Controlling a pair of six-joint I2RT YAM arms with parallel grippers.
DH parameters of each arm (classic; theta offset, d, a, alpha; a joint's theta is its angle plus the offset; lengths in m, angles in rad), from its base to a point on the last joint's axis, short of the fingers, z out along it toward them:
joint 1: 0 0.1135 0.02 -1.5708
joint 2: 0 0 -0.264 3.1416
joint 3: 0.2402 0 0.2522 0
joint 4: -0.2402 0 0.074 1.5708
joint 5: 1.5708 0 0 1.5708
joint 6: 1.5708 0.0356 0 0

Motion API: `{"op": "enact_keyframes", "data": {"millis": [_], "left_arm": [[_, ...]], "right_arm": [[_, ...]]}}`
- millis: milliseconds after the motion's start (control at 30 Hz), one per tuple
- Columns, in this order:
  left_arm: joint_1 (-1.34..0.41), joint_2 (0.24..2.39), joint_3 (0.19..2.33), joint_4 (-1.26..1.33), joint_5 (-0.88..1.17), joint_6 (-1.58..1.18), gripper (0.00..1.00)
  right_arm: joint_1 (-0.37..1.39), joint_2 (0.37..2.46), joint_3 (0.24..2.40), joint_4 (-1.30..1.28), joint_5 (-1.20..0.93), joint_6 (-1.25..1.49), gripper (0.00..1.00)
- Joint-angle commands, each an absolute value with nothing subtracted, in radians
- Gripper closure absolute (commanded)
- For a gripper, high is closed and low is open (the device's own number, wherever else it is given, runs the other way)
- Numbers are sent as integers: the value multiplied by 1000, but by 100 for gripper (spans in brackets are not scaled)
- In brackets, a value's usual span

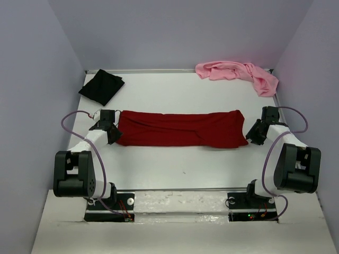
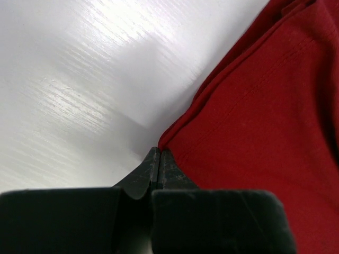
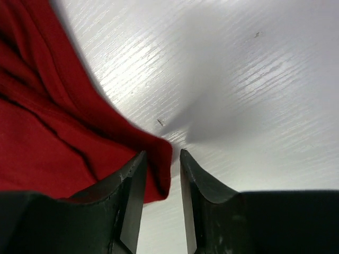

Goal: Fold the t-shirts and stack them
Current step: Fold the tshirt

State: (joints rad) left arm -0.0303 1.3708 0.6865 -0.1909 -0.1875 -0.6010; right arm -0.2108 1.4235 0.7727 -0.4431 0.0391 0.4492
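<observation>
The black shirt (image 1: 101, 86) lies back left on the bench (image 1: 175, 169). The left gripper (image 2: 160, 152), jaws shut, touches the left end of the red shirt (image 1: 180, 129); any pinch is hidden. That shirt spans mid-bench as a long band. It looks light and limp, best taken at corners. The right gripper (image 3: 161, 154) has jaws parted around its right corner. The pink shirt (image 1: 238, 74) sits crumpled back right.

The left gripper (image 2: 160, 154) sits low with jaws pressed together, the right gripper (image 3: 162, 154) with jaws parted.
</observation>
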Motion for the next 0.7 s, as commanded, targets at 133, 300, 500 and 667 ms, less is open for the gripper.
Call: {"op": "enact_keyframes", "data": {"millis": [133, 300, 500, 667], "left_arm": [[-17, 1402, 686, -153, -155, -546, 63], [-17, 1391, 673, -144, -135, -548, 39], [-17, 1388, 676, -150, -144, -552, 39], [-17, 1312, 673, -167, -182, -571, 40]], "right_arm": [[-210, 1450, 801, -448, 60, 446, 60], [-210, 1413, 799, -446, 89, 445, 60], [-210, 1336, 814, -445, 109, 439, 60], [-210, 1250, 844, -443, 74, 425, 60]]}}
